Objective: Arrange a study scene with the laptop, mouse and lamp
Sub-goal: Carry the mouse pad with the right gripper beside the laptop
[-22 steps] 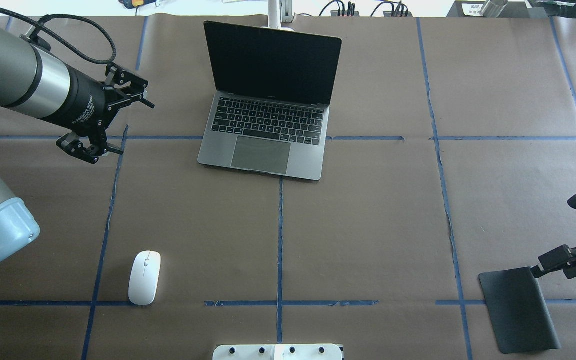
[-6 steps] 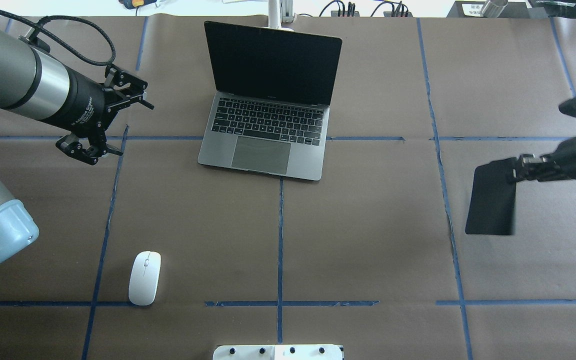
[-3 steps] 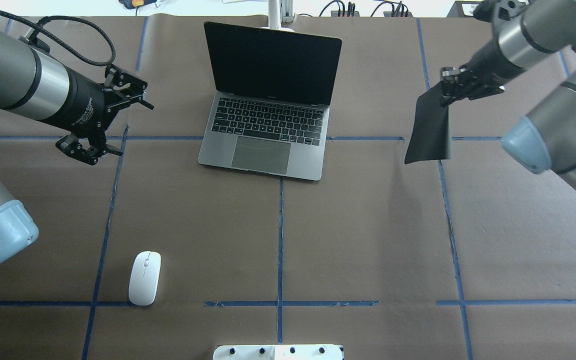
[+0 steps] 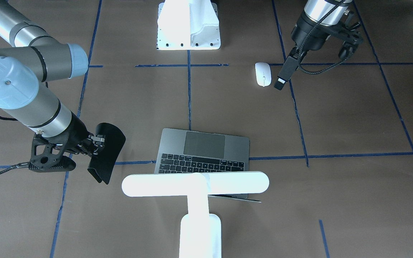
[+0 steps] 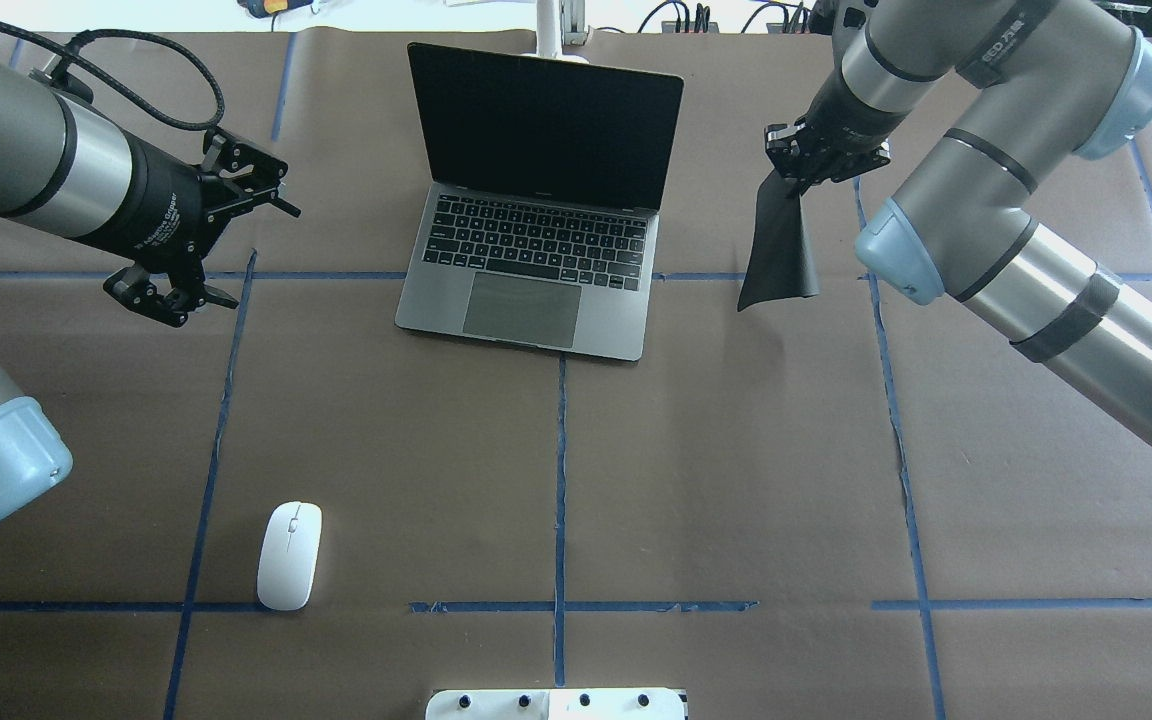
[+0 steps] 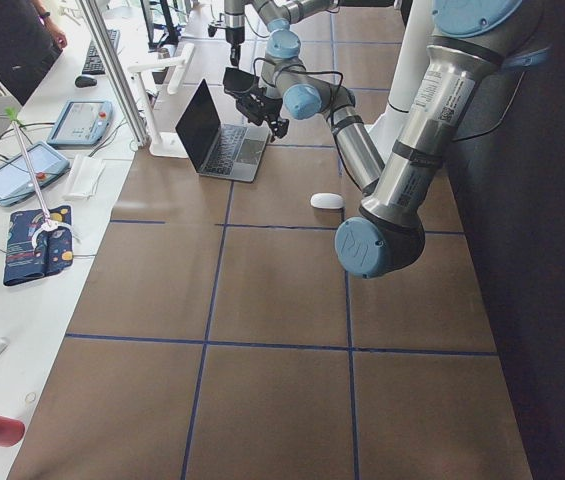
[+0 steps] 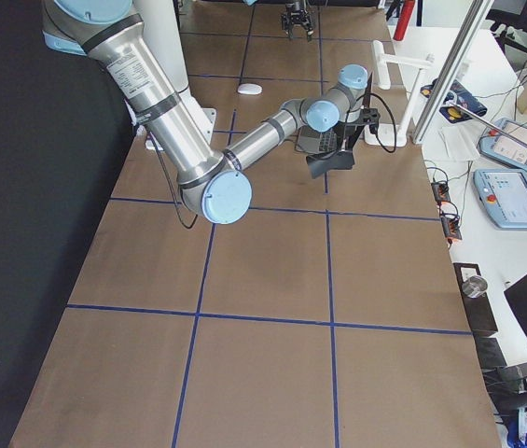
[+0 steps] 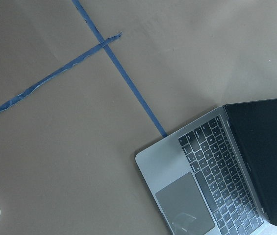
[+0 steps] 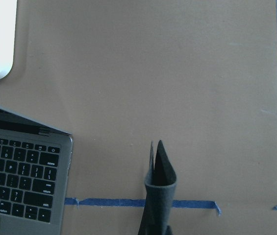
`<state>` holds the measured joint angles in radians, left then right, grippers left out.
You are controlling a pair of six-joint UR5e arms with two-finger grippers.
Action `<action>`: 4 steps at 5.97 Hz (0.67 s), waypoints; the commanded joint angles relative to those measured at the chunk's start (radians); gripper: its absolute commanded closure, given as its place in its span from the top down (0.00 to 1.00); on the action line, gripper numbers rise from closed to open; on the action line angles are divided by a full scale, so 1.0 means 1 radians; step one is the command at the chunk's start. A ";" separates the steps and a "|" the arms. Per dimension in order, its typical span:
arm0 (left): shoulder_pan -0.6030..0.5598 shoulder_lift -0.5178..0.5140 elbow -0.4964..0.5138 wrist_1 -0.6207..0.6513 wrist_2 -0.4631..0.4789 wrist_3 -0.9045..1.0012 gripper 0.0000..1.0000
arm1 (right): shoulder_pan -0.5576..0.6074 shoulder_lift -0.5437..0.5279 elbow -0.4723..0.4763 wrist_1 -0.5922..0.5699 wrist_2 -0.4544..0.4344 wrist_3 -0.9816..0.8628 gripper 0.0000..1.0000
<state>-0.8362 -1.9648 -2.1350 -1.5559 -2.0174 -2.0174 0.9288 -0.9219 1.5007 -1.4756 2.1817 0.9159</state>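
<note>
The grey laptop (image 5: 536, 215) stands open at the far middle of the table, screen dark; it also shows in the front view (image 4: 206, 150). The white mouse (image 5: 289, 556) lies at the near left, alone. The white T-shaped lamp (image 4: 195, 183) stands behind the laptop's screen. My right gripper (image 5: 804, 165) is shut on a black flexible mat (image 5: 781, 245), which hangs curled above the table just right of the laptop; it also shows in the right wrist view (image 9: 159, 186). My left gripper (image 5: 258, 255) is open and empty, left of the laptop.
A white bolt-holed block (image 5: 556, 703) sits at the table's near edge, in the middle. Blue tape lines (image 5: 560, 480) cross the brown table cover. Cables and plugs (image 5: 736, 18) lie past the far edge.
My right arm has lifted the black mat from the near right corner and carried it up and left to beside the laptop. The left arm has barely shifted. The mouse and laptop have not moved.
</note>
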 commanded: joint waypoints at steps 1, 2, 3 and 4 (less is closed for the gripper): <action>-0.004 0.006 -0.012 0.002 0.000 0.008 1.00 | -0.048 0.060 -0.084 0.008 -0.016 0.008 0.00; -0.003 0.006 -0.020 0.008 0.000 0.008 1.00 | -0.048 0.087 -0.138 0.068 -0.017 0.011 0.00; -0.003 0.006 -0.020 0.008 0.000 0.008 1.00 | -0.050 0.101 -0.187 0.105 -0.019 0.011 0.00; -0.003 0.006 -0.022 0.008 0.000 0.006 1.00 | -0.053 0.104 -0.206 0.106 -0.022 0.008 0.00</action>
<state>-0.8393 -1.9590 -2.1550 -1.5483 -2.0172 -2.0100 0.8789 -0.8256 1.3242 -1.3833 2.1626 0.9253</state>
